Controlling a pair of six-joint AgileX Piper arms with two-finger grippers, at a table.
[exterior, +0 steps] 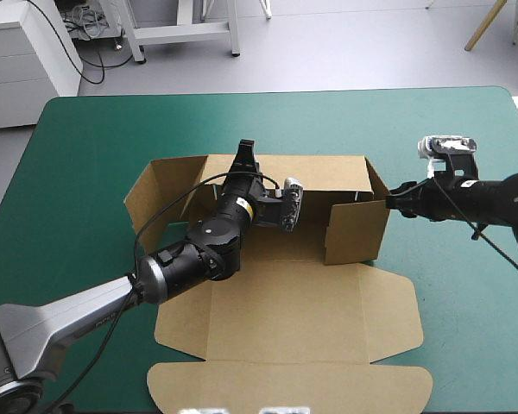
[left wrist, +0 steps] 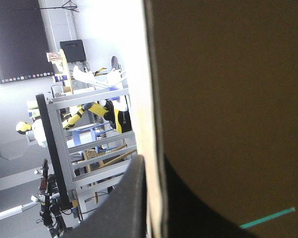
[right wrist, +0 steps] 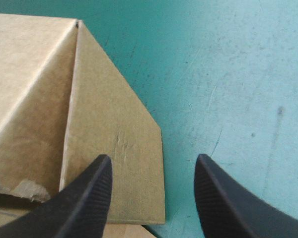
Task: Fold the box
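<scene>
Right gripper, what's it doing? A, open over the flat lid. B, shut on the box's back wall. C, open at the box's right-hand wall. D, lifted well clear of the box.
C: the right wrist view shows the right gripper's black fingers standing apart, with the box's raised right-hand wall just ahead of them.

No text, number or brand can be read anywhere. A small yellow sticker [exterior: 241, 205] on the black wrist just behind the left gripper [exterior: 246, 153] bears marks too small to make out. Farther back from that gripper, the grey metal arm link [exterior: 86, 319] carries faint dark lettering, equally illegible.
</scene>
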